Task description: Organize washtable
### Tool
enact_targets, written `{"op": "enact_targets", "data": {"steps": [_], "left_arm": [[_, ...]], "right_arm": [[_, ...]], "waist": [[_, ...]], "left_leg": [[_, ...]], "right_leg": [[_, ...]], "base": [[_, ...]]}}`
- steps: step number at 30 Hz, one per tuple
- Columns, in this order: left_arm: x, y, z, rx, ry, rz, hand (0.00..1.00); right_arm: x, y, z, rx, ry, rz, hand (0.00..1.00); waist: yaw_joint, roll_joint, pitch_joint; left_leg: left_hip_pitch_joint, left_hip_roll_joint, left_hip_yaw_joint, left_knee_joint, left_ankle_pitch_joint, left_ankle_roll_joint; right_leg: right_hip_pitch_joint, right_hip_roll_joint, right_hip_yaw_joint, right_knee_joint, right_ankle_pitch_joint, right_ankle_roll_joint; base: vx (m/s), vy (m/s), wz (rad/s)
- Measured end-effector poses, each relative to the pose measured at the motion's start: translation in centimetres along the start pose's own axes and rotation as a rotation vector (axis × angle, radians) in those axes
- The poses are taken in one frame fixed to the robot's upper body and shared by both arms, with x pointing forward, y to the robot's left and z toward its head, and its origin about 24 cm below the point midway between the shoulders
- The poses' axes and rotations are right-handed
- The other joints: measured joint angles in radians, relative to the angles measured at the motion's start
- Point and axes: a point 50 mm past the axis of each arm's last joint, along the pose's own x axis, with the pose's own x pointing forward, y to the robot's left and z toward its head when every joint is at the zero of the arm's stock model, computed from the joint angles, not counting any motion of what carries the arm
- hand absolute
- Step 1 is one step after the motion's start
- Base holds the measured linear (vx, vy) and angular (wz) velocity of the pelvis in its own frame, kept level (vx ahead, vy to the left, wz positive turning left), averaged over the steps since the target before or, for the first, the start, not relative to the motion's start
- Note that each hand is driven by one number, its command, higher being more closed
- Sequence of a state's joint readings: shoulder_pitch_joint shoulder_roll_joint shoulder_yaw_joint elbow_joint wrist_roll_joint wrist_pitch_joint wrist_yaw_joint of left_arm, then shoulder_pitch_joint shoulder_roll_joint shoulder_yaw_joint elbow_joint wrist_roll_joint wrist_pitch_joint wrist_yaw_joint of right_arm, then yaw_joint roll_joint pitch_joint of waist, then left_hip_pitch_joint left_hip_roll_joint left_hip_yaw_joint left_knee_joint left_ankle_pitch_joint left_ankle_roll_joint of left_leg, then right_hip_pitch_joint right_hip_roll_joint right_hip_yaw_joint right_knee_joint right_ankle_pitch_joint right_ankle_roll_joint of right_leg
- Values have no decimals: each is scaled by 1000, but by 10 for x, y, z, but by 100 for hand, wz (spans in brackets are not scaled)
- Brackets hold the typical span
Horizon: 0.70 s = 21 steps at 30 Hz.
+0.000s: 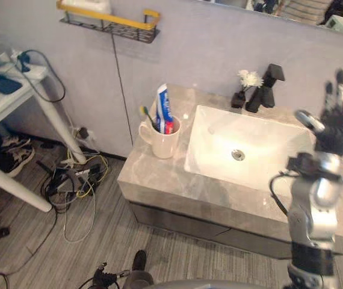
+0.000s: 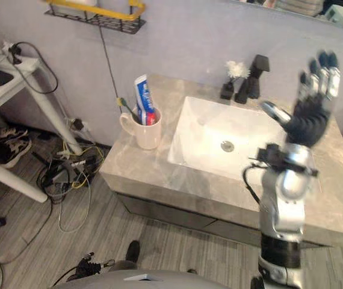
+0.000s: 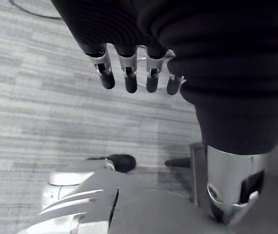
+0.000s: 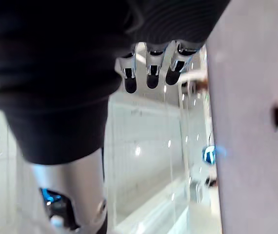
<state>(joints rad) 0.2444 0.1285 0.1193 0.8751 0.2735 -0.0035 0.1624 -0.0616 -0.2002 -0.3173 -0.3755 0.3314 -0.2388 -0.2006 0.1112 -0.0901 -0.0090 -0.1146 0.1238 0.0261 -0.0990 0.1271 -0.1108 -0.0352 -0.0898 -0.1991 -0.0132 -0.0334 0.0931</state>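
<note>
Left eye view: right hand (image 1: 340,127) raised over table (image 1: 153,176), fingers spread, empty; toothpaste (image 1: 164,106) stowed upright in mug (image 1: 162,143) beside sink (image 1: 219,139); left hand (image 3: 129,75) slack

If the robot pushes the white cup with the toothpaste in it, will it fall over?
Probably not from a gentle push low down: the cup looks wide and sits flat on the counter. A push near the top seems riskier, since the toothpaste tube stands tall above the rim. The counter looks smooth, so the cup may slide rather than tip.
</note>
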Motion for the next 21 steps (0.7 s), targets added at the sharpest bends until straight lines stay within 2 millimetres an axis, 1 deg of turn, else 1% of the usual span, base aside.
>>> {"op": "enact_targets", "data": {"steps": [1,2,3,4,5,6,7,8,9,10,11,13,14,17,18,19,20,21], "left_arm": [[0,-1,-2,18,5,-6,0],[-1,-2,-4,21,15,-11,0],[-1,-3,-5,22,17,-14,0],[-1,-4,-6,32,21,-18,0],[-2,-4,-7,34,25,-20,0],[-2,-5,-10,42,32,-26,0],[-3,-5,-11,65,29,-28,0],[-2,-5,-10,72,27,-29,0],[-3,-5,-10,77,26,-30,0],[-3,-5,-10,89,23,-30,0],[-3,-5,-9,89,21,-30,0],[-4,-6,-8,83,12,-15,0],[-4,-6,-8,80,8,-9,0],[-6,-8,-8,66,4,1,0],[-6,-8,-7,65,4,1,0],[-6,-8,-7,65,4,0,0],[-6,-10,-6,57,2,-3,0],[-6,-11,-6,57,2,-4,0]], "right_arm": [[-10,-19,2,-46,14,-80,0],[-22,-38,2,-99,40,-171,0],[-29,-47,2,-136,55,-217,0],[-44,-63,1,-221,96,-307,0],[-52,-68,0,-254,121,-335,0],[-67,-76,-2,-317,169,-388,0],[-83,-80,-7,-390,241,-420,0],[-92,-83,-9,-411,279,-440,0],[-112,-88,-18,-447,381,-475,0],[-130,-91,-27,-495,489,-469,0],[-139,-91,-31,-527,540,-467,0],[-174,-86,-46,-588,726,-427,0],[-182,-85,-50,-589,769,-421,0],[-227,-83,-73,-588,1017,-384,0],[-233,-82,-77,-581,1053,-369,0],[-235,-82,-78,-579,1062,-366,0],[-261,-82,-87,-562,1199,-326,0],[-264,-83,-88,-561,1218,-323,0]], "waist": [[-16,8,-8],[-23,14,-14],[-25,17,-16],[-37,22,-18],[-45,26,-20],[-62,32,-25],[-72,34,-27],[-75,35,-28],[-77,35,-27],[-77,35,-27],[-77,36,-25],[-77,37,-25],[-77,37,-25],[-79,44,-21],[-79,47,-19],[-78,48,-18],[-75,52,-15],[-74,54,-14]], "left_leg": [[1,0,9,0,-3,0],[5,2,27,0,-9,1],[7,2,36,0,-11,1],[16,2,51,0,-16,1],[17,2,56,-1,-18,0],[19,2,67,0,-23,0],[23,3,87,1,-28,-2],[24,4,95,1,-30,0],[33,4,117,4,-34,2],[44,3,134,4,-38,2],[51,3,144,4,-40,3],[76,4,180,4,-52,2],[81,4,187,4,-53,3],[110,2,216,4,-67,6],[111,1,217,4,-70,2],[111,1,217,4,-70,2],[113,-2,214,-4,-71,2],[112,-3,213,-5,-72,4]], "right_leg": [[-4,0,9,-2,1,0],[-12,0,26,-1,2,0],[-15,0,36,-1,3,1],[-16,0,50,-2,5,2],[-16,0,52,-3,5,2],[-21,-1,60,-3,5,2],[-31,-1,81,-1,5,3],[-34,-1,87,1,6,4],[-36,-1,105,1,11,5],[-36,-3,119,2,15,6],[-34,-3,131,3,18,7],[-30,-5,160,7,18,8],[-29,-5,164,9,18,8],[-13,-13,179,14,14,12],[-13,-14,179,17,12,13],[-14,-15,179,18,12,13],[-16,-18,173,26,-9,10],[-16,-19,172,26,-12,8]], "base": [[17,5,-33],[19,5,-35],[22,4,-43],[15,0,-30],[25,3,-29],[22,9,-33],[28,9,-37],[33,10,-47],[43,12,-44],[44,18,-44],[35,22,-46],[25,19,-41],[15,17,-30],[-6,31,-15],[-20,24,-3],[-44,17,5],[-46,16,6],[-43,10,11]]}}
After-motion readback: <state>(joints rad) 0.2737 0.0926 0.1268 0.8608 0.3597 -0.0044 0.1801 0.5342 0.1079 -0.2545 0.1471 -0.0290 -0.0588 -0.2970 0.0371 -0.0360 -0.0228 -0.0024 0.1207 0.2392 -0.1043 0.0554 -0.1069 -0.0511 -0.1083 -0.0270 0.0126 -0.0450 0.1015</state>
